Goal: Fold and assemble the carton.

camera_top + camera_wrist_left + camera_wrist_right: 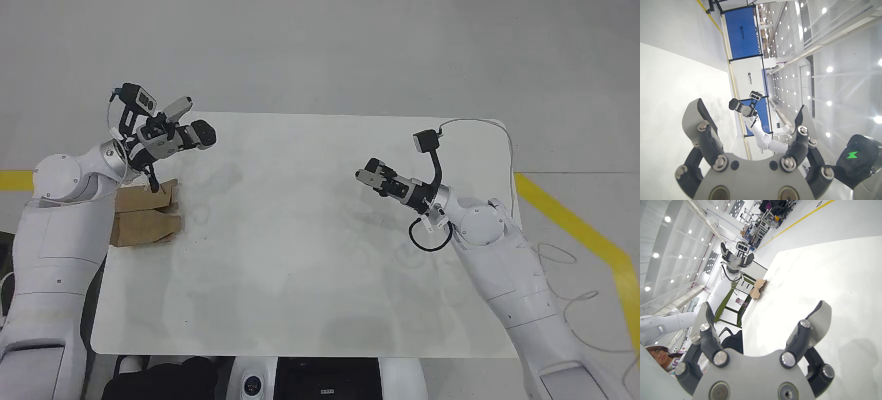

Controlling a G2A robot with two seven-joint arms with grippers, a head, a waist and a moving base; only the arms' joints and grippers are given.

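A brown cardboard carton [146, 213] is seen lying at the edge of the table [300, 270], on the left arm's side. It is not yet made into a box. It is laid low on the table top, with its flaps spread out, and a fold line is seen across its middle. Its skin looks dull and papery, and its edges are straight. One side of it is partly hidden under the left arm in the top view. From the right wrist view the carton [758, 288] is seen far off, right at the table's rim, with a flap bent up a little. The table is white and smooth, with rounded corners, and faint grey smudges are seen on it. The left gripper [190, 120] is held up near the far corner of the table, close to the carton but not touching it. Its jaws are spread wide apart and nothing is held between them. The right gripper [368, 172] is held over the other half of the table, well apart from the carton. Its jaws are also spread apart, with nothing between them. The fingers [706, 313] are made of curved grey shells with black ridged pads inside. They are fixed with round shiny screws to a flat grey plate.
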